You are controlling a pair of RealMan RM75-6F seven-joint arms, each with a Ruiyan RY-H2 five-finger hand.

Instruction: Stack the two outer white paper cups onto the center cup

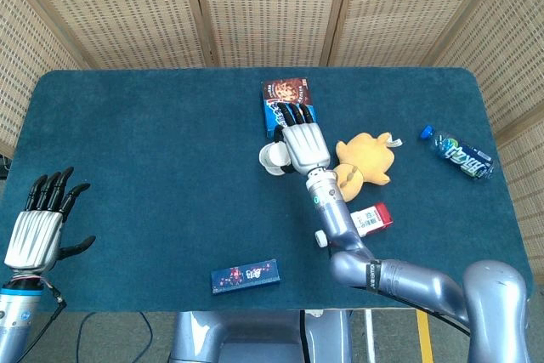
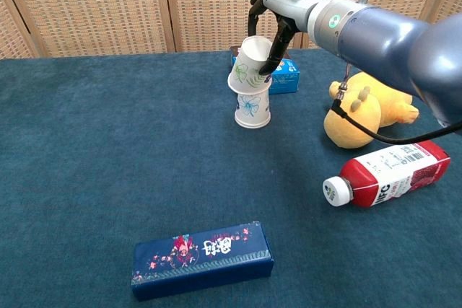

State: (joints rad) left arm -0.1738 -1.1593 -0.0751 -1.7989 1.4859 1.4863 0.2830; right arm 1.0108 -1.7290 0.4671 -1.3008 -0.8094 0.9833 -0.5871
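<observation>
We are gripping a tilted white paper cup point(image 2: 249, 71) in our right hand point(image 2: 278, 6), its open rim over the upturned cup point(image 2: 252, 109) directly below our fingers. The yellow plush toy point(image 2: 364, 110) is lying just right of that hand. Our left hand point(image 1: 38, 227) is hovering open, fingers spread.

blue biscuit box point(image 2: 285, 77): mostly behind right hand point(image 2: 271, 16) and white paper cups point(image 2: 250, 77) | yellow plush toy point(image 2: 361, 110): partly behind right arm
</observation>
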